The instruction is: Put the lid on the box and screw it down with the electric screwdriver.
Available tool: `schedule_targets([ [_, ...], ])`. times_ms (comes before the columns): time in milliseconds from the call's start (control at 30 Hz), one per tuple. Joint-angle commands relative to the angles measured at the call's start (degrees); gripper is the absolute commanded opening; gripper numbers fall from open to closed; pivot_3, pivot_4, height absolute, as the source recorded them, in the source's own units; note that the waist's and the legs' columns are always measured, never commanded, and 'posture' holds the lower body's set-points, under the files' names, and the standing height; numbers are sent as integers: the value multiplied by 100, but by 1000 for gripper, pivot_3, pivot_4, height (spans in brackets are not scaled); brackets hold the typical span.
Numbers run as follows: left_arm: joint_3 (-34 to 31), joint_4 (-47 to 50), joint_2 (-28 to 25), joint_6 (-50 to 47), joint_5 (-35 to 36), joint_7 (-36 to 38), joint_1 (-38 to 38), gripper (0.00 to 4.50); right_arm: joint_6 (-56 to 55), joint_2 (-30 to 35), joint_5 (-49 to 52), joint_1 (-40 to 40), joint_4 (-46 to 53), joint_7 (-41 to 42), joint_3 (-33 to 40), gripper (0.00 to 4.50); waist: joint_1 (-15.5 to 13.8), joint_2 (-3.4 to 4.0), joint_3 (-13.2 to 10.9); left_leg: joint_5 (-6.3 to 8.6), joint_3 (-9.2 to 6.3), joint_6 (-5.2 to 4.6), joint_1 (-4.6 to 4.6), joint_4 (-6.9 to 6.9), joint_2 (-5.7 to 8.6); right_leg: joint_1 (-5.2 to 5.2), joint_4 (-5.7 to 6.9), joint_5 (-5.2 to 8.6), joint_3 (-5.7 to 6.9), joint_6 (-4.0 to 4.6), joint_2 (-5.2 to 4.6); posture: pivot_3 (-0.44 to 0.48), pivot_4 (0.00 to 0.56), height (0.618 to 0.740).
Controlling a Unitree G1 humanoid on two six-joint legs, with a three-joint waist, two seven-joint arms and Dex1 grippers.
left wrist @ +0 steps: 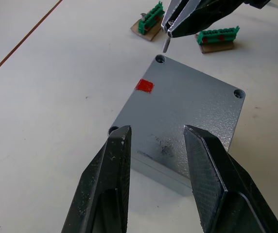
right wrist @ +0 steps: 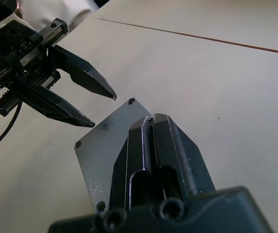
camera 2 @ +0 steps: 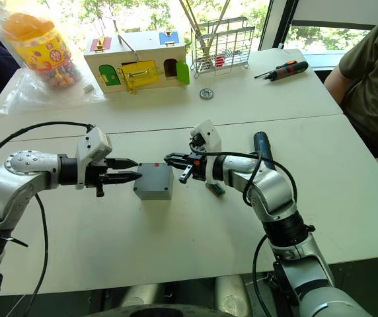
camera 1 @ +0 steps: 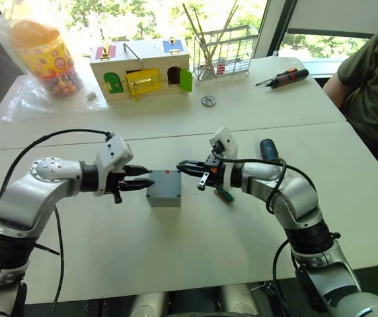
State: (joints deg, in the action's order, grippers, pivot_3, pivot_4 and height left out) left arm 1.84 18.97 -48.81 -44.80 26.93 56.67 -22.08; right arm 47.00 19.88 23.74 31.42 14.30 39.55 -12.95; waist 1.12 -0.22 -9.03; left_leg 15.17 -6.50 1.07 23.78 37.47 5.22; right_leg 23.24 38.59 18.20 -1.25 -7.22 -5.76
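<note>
The grey box (camera 1: 164, 199) stands mid-table with the lid (left wrist: 182, 102) lying flat on it; a red sticker (left wrist: 144, 86) marks the lid. My left gripper (camera 1: 147, 179) is open at the box's left edge, its fingers (left wrist: 114, 160) just above the lid and holding nothing. From the right, my right gripper (camera 1: 180, 165) is shut on a small silver screw (left wrist: 165, 44), which hangs just above a corner hole (left wrist: 160, 59) of the lid. The dark blue electric screwdriver (camera 1: 268, 148) lies on the table behind my right forearm.
Two green connector pieces (left wrist: 151, 22) lie to the right of the box. Far side of the table: a wooden toy house (camera 1: 143, 69), a wire rack (camera 1: 223, 53), a candy jar (camera 1: 47, 56), a metal ring (camera 1: 207, 100), and a red-and-black manual screwdriver (camera 1: 285, 78). A person (camera 1: 374, 86) sits at the right.
</note>
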Motion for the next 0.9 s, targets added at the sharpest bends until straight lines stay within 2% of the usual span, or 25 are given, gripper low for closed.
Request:
schedule_targets([
  [33,-122,172,-26,-14,85,-47,-38,1707,-109,13,0,-28,75,31,0,44,-2,0,0,0,0,0,0,0,0,0,0,0,0,0,0,0,150,740],
  [900,45,167,95,59,24,-116,-128,1707,-343,-68,-282,8,-353,97,-132,44,-2,0,0,0,0,0,0,0,0,0,0,0,0,0,0,0,150,740],
])
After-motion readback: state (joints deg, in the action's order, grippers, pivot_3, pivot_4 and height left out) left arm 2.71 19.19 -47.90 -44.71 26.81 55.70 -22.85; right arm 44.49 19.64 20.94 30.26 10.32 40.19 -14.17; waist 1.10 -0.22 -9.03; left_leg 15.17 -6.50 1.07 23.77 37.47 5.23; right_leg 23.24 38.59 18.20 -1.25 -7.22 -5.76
